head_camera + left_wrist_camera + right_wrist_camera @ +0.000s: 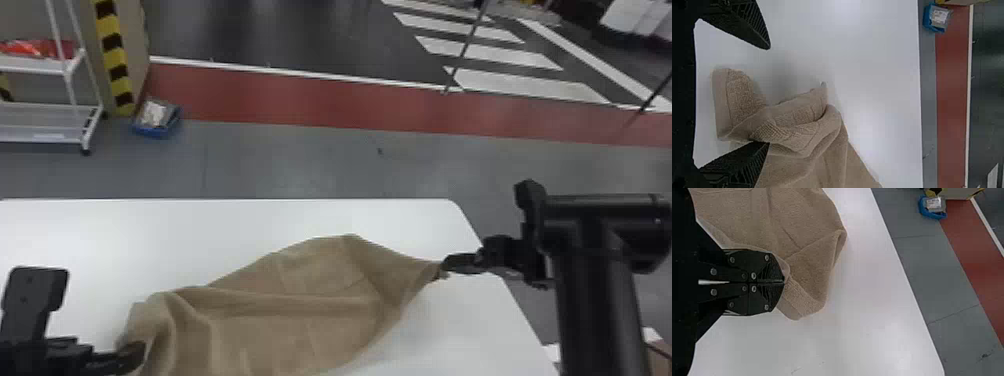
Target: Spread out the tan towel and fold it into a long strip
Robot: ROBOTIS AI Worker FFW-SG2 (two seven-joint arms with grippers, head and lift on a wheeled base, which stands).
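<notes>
Right fingers (pixel 462 263) around towel (pixel 300 310), pinch hidden

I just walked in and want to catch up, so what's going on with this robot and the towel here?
The robot has both arms at a tan towel on a white table. Its right gripper is shut on one corner, while its left gripper is open at the bunched other end. The towel lies rumpled and partly spread, not yet folded into a long strip.
</notes>
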